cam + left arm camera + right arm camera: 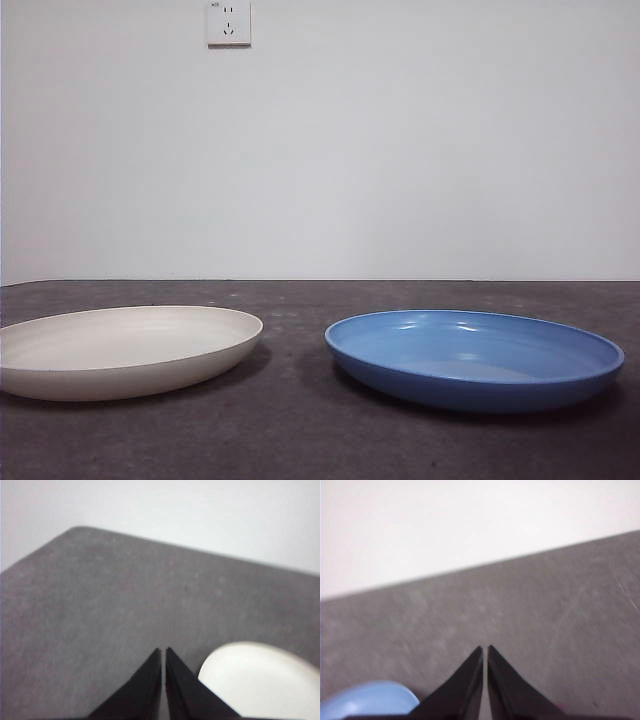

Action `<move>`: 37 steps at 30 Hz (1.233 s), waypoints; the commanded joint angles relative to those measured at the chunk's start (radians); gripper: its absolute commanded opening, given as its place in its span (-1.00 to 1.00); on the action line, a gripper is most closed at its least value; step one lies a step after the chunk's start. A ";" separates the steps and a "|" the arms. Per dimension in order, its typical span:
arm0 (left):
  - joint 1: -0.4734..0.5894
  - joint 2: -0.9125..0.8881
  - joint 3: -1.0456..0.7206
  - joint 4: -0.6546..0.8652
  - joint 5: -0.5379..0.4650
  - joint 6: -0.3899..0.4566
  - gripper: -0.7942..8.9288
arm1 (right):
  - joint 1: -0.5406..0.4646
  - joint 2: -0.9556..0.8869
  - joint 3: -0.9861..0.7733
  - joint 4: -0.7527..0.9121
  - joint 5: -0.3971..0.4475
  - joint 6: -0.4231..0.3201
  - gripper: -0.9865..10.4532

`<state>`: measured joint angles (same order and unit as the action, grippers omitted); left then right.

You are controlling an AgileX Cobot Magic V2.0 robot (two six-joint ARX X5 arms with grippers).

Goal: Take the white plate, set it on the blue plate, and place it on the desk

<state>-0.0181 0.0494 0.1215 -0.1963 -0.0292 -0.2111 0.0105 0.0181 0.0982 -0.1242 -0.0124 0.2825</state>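
Observation:
The white plate [120, 350] lies flat on the desk [300, 440] at the left in the front view. The blue plate [473, 357] lies flat at the right, apart from it. Neither gripper shows in the front view. In the left wrist view my left gripper [163, 651] is shut and empty above the desk [100, 610], with the white plate [260, 680] beside its jaws. In the right wrist view my right gripper [485, 649] is shut and empty above the desk [545, 605], with an edge of the blue plate [367, 700] beside its jaws.
A white wall [400, 150] with a power socket [228, 22] stands behind the desk's far edge. A gap of bare desk separates the two plates.

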 commanded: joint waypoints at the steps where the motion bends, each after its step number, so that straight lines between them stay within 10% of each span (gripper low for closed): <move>1: -0.007 0.036 0.050 0.016 -0.005 -0.074 -0.80 | 0.001 0.033 0.051 0.012 -0.017 0.094 -0.81; 12: -0.055 0.256 0.320 -0.038 0.004 -0.088 -0.80 | 0.002 0.315 0.311 -0.057 -0.215 0.132 -0.81; 22: -0.069 0.532 0.624 -0.193 0.124 -0.010 -0.80 | 0.031 0.574 0.617 -0.233 -0.390 0.019 -0.81; 37: -0.097 0.843 0.886 -0.290 0.637 0.020 -0.80 | 0.105 0.813 0.938 -0.431 -0.670 -0.127 -0.81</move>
<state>-0.1112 0.8883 0.9779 -0.4965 0.5896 -0.2050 0.1116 0.8272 1.0176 -0.5587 -0.6670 0.1780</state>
